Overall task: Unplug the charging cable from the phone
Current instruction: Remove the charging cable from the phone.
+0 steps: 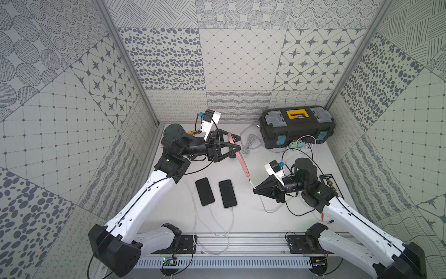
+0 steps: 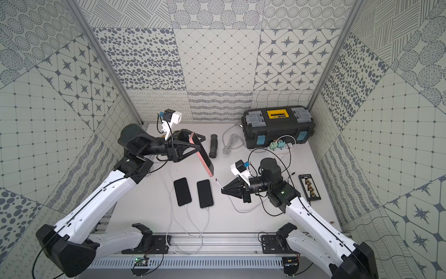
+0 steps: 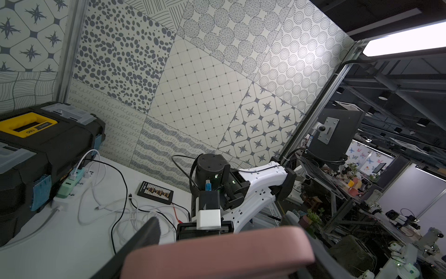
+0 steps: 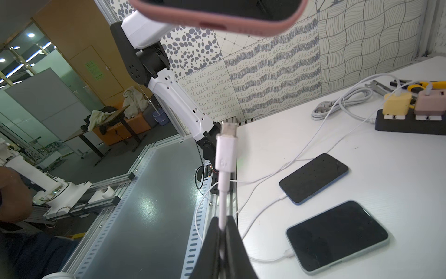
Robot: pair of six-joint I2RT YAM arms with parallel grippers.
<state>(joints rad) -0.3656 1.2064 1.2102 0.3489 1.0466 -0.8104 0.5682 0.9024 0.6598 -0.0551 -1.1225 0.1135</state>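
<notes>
Grips phone (image 1: 242, 161) in left end effector (image 1: 236, 143) — clear of worktop (image 1: 251, 223), tilted, lower end toward right end effector (image 1: 254, 190). Pinches cable (image 4: 223, 200) there, jaws tight — plug (image 4: 226, 149) jutting past the fingertips, near phone's port, apart.

Phones (image 1: 204, 191) and cables (image 1: 233, 217) block mid-table, toolbox (image 1: 298, 126) back right, bare table (image 1: 246, 207) beside phones.
</notes>
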